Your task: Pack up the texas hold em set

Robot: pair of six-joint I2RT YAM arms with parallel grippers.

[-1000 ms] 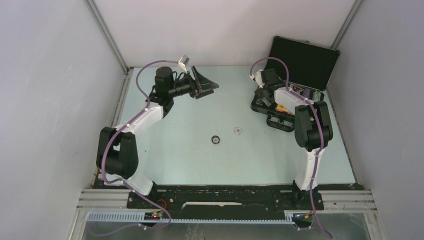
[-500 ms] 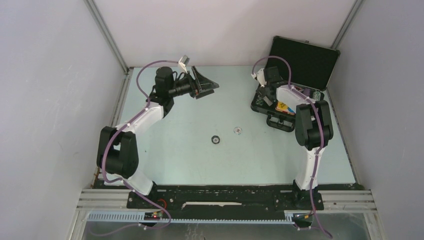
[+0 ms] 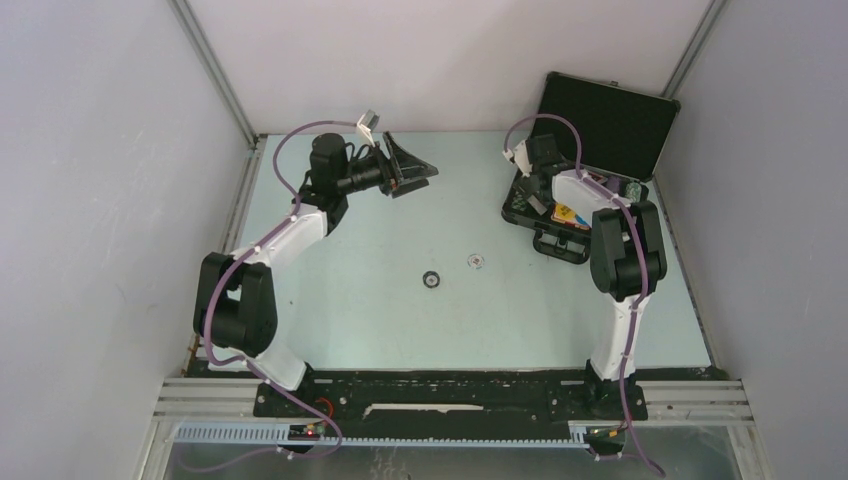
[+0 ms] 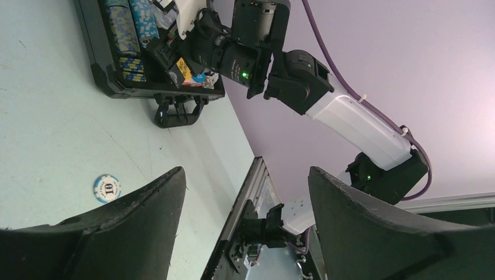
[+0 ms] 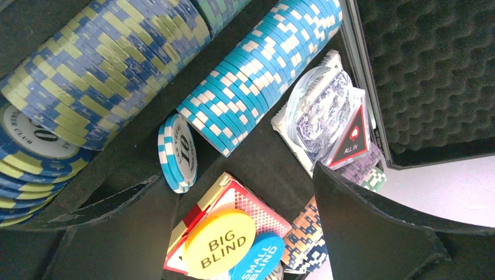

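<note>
The texas hold em set's black briefcase (image 3: 606, 124) lies open at the back right, lid up. My right gripper (image 3: 528, 192) hangs open over its tray. Below and around its fingers lie a yellow "BIG BLIND" disc (image 5: 219, 244), a blue "SMALL BLIND" disc (image 5: 257, 258), a red card deck (image 5: 248, 205), a lone light-blue "10" chip (image 5: 178, 153), chip rows (image 5: 262, 64) and a triangular "ALL IN" token (image 5: 350, 139). Nothing is gripped. My left gripper (image 3: 415, 170) is open and empty above the back middle of the table. Two loose chips (image 3: 432, 279) (image 3: 476, 262) lie mid-table.
In the left wrist view, a blue-and-white "10" chip (image 4: 107, 188) lies on the table beside the left finger (image 4: 117, 233). Beyond it are the case (image 4: 99, 70) with its handle (image 4: 178, 111) and the right arm (image 4: 350, 116). Grey walls close in the table.
My right wrist has drawn back a little toward the lid over the case tray. The left arm and the loose chips have not moved.
</note>
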